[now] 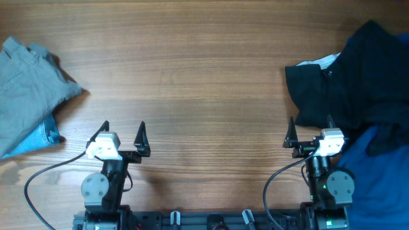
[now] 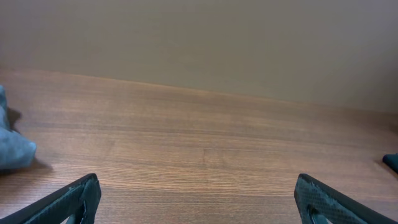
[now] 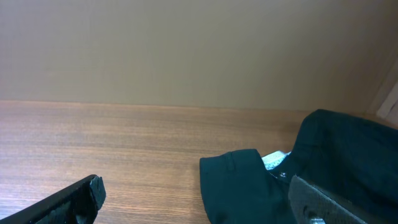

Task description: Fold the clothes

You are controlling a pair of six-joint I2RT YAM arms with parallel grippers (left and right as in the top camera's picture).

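A folded grey-blue garment (image 1: 29,89) lies at the table's far left; its edge shows in the left wrist view (image 2: 12,146). A black garment (image 1: 351,80) lies unfolded at the right, on a pile with a blue garment (image 1: 377,179) below it. The black one fills the right of the right wrist view (image 3: 273,186). My left gripper (image 1: 123,136) is open and empty over bare wood near the front edge (image 2: 198,205). My right gripper (image 1: 310,132) is open and empty, its right finger over the black garment's near edge (image 3: 199,202).
The wooden table (image 1: 192,76) spreads between the two piles. Cables (image 1: 38,185) run from the arm bases at the front edge. A plain wall stands behind the table's far edge (image 2: 199,37).
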